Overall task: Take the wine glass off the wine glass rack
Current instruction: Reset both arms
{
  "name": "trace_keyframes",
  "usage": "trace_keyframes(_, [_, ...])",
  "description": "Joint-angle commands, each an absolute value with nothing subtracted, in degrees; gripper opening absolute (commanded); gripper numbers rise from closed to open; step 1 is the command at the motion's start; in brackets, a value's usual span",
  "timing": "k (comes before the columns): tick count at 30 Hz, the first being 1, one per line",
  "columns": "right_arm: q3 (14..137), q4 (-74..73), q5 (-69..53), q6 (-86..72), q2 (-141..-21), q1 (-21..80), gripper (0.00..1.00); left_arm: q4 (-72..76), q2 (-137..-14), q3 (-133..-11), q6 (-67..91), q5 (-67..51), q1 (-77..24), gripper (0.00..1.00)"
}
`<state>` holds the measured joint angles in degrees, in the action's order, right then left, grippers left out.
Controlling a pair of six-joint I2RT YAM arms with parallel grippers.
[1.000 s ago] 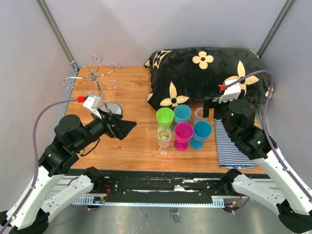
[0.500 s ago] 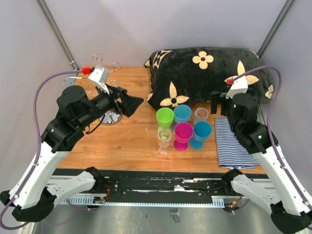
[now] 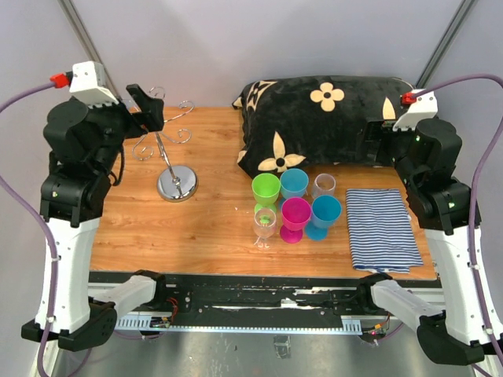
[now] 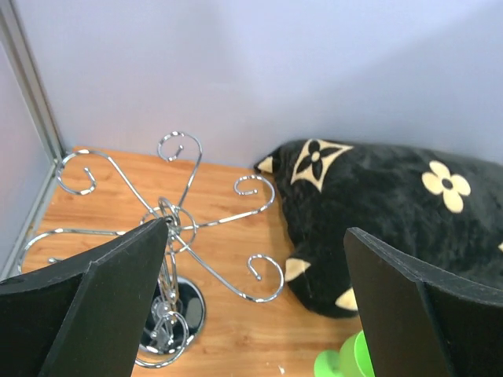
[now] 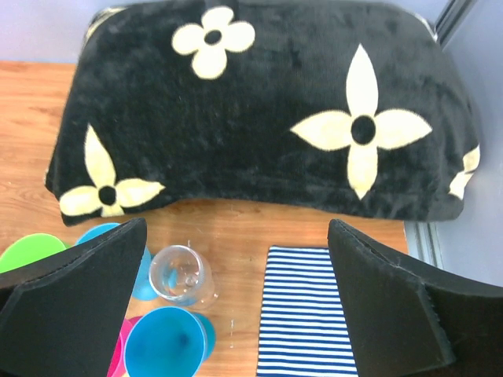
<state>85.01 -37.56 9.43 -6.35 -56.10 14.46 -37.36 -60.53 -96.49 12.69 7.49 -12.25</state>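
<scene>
1. Silver wine glass rack [image 3: 176, 184] stands far-left on your tabletop [image 3: 212, 236].
2. Clear wine glass [image 3: 265, 223] sits upright beside the green cup [image 3: 266, 188], nearly touching it.
3. Your left end effector [image 4: 257, 229] and right end effector [image 5: 237, 226] both gape open, gripping nothing.

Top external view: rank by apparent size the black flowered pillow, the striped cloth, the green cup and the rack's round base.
1. black flowered pillow, by far the largest
2. striped cloth
3. wine glass rack's round chrome base and green cup: they look too alike to rank
</scene>
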Motion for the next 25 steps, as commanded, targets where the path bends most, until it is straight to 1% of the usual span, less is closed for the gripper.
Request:
trace_keyframes(1, [86.83, -40.19, 8.62, -4.06, -56.2, 13.88, 0.98, -39.45, -61.31, -101.22, 11.94, 6.7, -9.24, 1.0])
trace_keyframes(6, [85.59, -36.36, 7.02, -1.68, -54.16, 13.94, 0.99, -38.07, -58.27, -98.2, 14.95, 16.21, -8.78, 1.0])
trace_keyframes(9, [85.92, -35.14, 7.25, -0.45, -53.48, 13.97, 0.99, -36.56, -55.29, -95.26, 16.55, 19.69, -8.77, 1.0])
trace_keyframes(15, [85.55, -32.12, 8.71, 1.82, -51.97, 13.95, 0.99, -33.63, -51.24, -91.46, 16.71, 16.99, -8.79, 1.0])
trace_keyframes(25, [85.89, -32.66, 12.28, -0.18, -51.91, 13.93, 0.99, -33.7, -49.64, -91.3, 15.98, 15.41, -8.79, 1.0])
